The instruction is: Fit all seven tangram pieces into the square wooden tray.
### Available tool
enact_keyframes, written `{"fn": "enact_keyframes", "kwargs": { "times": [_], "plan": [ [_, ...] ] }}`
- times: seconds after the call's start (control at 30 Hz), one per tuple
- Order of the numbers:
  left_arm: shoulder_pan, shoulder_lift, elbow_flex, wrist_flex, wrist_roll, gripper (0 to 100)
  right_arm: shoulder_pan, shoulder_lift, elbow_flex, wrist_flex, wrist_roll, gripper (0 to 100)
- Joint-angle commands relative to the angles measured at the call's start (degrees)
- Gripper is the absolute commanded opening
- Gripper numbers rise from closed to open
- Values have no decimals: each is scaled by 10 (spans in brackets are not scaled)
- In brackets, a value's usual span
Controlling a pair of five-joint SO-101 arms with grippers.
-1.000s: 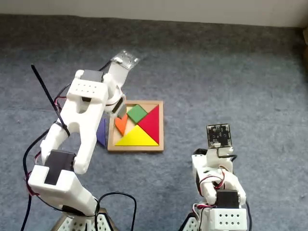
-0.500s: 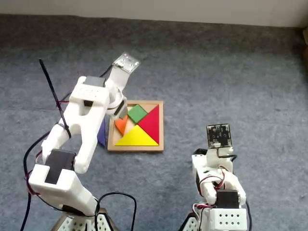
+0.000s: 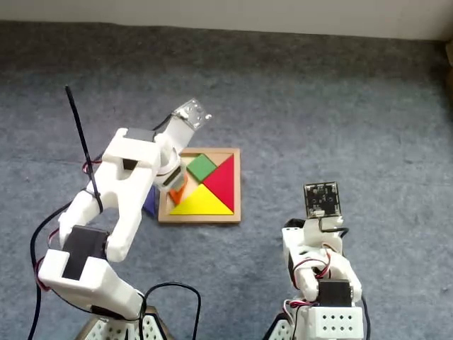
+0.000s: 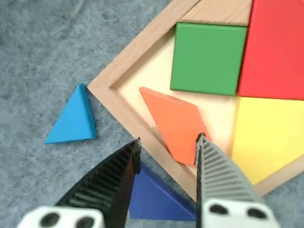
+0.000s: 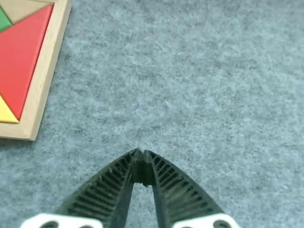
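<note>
Two jaws of the left gripper stand apart, straddling one end of the orange parallelogram, which lies crooked inside the tray. Piece looks light, stiff, slick; best pinched across its long edges. Right gripper clenched, empty.

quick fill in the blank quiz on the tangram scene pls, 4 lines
1. The square piece in the tray is ____.
2. The light blue triangle lies ____ the tray.
3. The right gripper is ____.
4. The left gripper hangs open over the ____ parallelogram.

Missing words: green; outside; shut; orange.
</note>
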Motion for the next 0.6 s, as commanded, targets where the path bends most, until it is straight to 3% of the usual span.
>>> {"fn": "enact_keyframes", "kwargs": {
  "times": [0.0, 0.23, 0.57],
  "plan": [
    [8, -2, 14, 49, -25, 200, 8, -8, 84, 0, -4, 5],
    [9, -93, 35, 110, -29, 200, 8, -8, 84, 0, -4, 5],
    [6, -262, 91, 111, -25, 204, 8, -8, 84, 0, -4, 5]
  ]
}}
